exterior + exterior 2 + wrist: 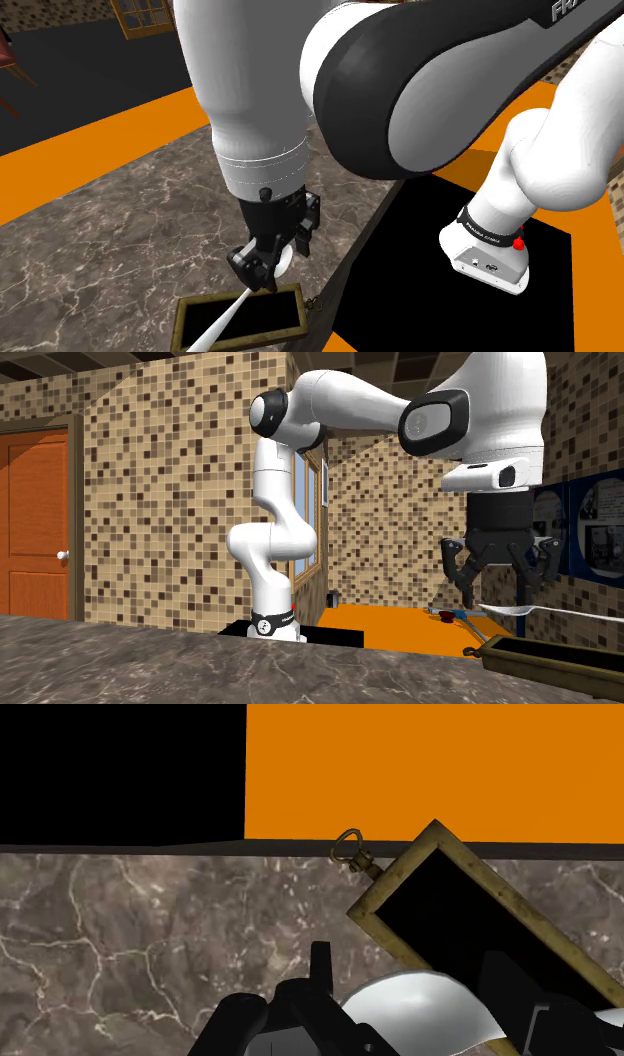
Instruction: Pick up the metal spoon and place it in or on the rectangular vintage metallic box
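My gripper [268, 262] hangs just above the rectangular box [280, 290], a dark open box with a tarnished brass-coloured rim, near the counter's edge. It is shut on the spoon [225, 318]. The pale bowl sits between the fingers and the handle slants out over the box opening. In the second exterior view the gripper [497, 590] holds the spoon [525, 611] level, a little above the box [550, 656]. In the wrist view the spoon bowl [425, 1009] lies between the two black fingers [320, 969], with the box rim [400, 882] and its ring handle [349, 847] just beyond.
The box stands on a dark marble counter [110, 240] whose edge runs close beside it. Past the edge lie an orange floor [430, 764] and a black area [120, 764]. The arm's base [485, 245] stands to the shoulder view's right. An orange door [35, 522] is far off.
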Robot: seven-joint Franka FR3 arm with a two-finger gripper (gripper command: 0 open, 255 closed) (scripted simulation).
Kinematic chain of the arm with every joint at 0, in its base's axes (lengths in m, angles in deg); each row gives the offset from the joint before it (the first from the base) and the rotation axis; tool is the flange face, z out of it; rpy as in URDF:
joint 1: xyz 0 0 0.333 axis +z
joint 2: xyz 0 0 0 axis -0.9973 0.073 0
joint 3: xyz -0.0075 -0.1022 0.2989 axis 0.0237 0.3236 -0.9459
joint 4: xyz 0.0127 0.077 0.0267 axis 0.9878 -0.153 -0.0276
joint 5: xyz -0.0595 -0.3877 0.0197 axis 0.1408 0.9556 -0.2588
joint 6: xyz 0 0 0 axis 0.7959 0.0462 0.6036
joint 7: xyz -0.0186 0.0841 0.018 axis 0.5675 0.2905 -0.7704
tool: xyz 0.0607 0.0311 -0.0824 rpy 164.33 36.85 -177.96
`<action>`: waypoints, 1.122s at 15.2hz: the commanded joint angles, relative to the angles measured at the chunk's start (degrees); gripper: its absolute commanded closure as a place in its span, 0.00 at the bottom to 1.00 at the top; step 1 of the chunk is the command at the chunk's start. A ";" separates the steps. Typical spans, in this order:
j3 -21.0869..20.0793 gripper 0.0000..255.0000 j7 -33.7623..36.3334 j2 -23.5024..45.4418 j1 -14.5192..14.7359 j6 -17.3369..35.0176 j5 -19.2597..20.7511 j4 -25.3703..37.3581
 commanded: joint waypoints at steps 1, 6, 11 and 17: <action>-0.13 1.00 0.18 0.78 0.09 1.66 0.41 -0.98; -0.32 1.00 0.75 2.94 0.33 5.52 1.65 -3.07; -0.32 1.00 0.75 2.94 0.34 5.52 1.65 -3.07; -0.32 0.00 0.75 2.95 0.34 5.52 1.66 -3.07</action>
